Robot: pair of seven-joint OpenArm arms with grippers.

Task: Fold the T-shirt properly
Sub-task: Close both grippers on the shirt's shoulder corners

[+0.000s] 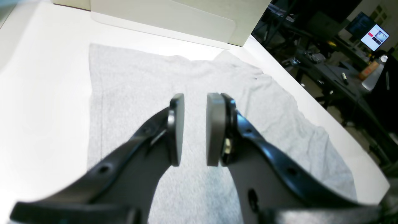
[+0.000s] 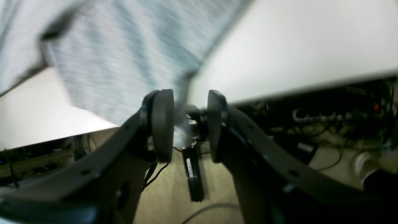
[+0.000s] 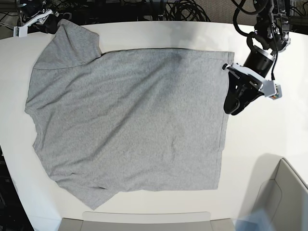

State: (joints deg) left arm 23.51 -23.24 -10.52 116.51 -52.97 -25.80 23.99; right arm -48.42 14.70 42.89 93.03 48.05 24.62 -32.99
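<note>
The heather-grey T-shirt (image 3: pixel 130 115) lies spread flat on the white table (image 3: pixel 260 139), plain side up, with no lettering showing. Its hem edge is on the right and its sleeves are on the left. My left gripper (image 3: pixel 232 109) hovers at the hem edge. In the left wrist view it (image 1: pixel 195 130) is open and empty above the cloth (image 1: pixel 130 93). My right gripper (image 3: pixel 52 24) is at the far left sleeve by the table's back edge. The right wrist view is blurred. There the jaws of the gripper (image 2: pixel 190 124) stand apart, with a tip of grey cloth (image 2: pixel 182 124) between them.
A beige bin (image 3: pixel 284 192) stands at the front right corner and a flat tray edge (image 3: pixel 144 222) along the front. Cables hang behind the table's back edge (image 3: pixel 144 9). In the left wrist view the table's side edge (image 1: pixel 311 93) drops off to a cluttered desk.
</note>
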